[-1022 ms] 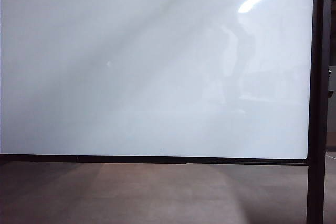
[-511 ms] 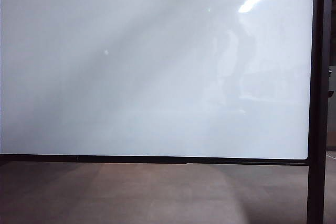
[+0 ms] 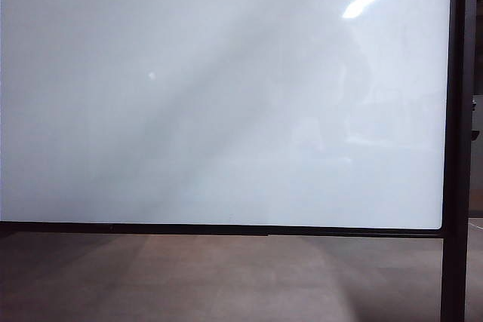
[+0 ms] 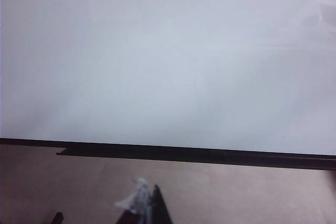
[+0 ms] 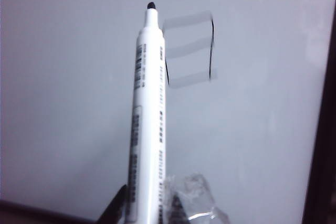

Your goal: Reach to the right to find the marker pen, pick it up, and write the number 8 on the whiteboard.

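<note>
The right gripper (image 5: 149, 211) pinches the marker pen (image 5: 147, 124) at its lower barrel, uncapped tip clear of the whiteboard (image 3: 189, 111) just beside the number 8 (image 5: 190, 51) (a boxy, blurred figure). The left gripper (image 4: 149, 208), fingers pressed together and empty, sits below the board's bottom frame.

Probably an office or lab: a large framed whiteboard (image 3: 226, 111) on a black post (image 3: 458, 141), over bare brown floor (image 3: 226, 277).

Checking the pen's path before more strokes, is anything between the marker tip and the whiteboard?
Nothing visible: the white marker pen in the right gripper points at the glossy white whiteboard, beside the boxy black number 8.
</note>
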Controlling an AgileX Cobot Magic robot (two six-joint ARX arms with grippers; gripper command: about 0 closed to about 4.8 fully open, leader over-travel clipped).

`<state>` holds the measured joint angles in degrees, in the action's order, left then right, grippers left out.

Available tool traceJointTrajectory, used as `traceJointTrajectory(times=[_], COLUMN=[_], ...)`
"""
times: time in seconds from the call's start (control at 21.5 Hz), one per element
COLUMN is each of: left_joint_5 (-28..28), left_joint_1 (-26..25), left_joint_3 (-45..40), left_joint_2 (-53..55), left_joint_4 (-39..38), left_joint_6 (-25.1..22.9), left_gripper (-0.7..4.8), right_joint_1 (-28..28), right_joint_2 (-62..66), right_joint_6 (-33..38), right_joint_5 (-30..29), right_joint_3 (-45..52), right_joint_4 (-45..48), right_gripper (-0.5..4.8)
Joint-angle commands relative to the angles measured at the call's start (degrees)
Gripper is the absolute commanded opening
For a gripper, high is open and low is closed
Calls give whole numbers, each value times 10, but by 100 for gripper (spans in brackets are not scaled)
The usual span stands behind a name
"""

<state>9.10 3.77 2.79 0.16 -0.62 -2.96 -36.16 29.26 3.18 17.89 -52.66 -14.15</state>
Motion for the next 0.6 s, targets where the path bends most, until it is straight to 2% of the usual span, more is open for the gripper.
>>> traceJointTrajectory(times=[0.05,0.14,0.28,0.37,0.42,0.6], left_joint_5=[1,1,1,-1,-4,1], left_joint_1=[0,0,0,1,1,1], left_joint_3=[0,0,0,0,0,0], left_joint_2=[1,1,1,1,1,3], left_joint_4=[9,9,9,4,4,-12], left_joint_6=[1,1,2,2,2,2], left_gripper=[-5,-5,-5,-5,-5,-5], right_joint_1=[3,14,44,78,88,155], right_joint_2=[-110,-186,-288,-288,-290,-290], right_joint_6=[46,47,61,54,54,41], right_joint_5=[-8,-7,-8,-59,-102,-177], right_joint_3=[88,140,194,195,211,278], right_joint_4=[-7,-18,-81,-143,-123,-18], right_gripper=[-7,-7,-7,-7,-7,-6])
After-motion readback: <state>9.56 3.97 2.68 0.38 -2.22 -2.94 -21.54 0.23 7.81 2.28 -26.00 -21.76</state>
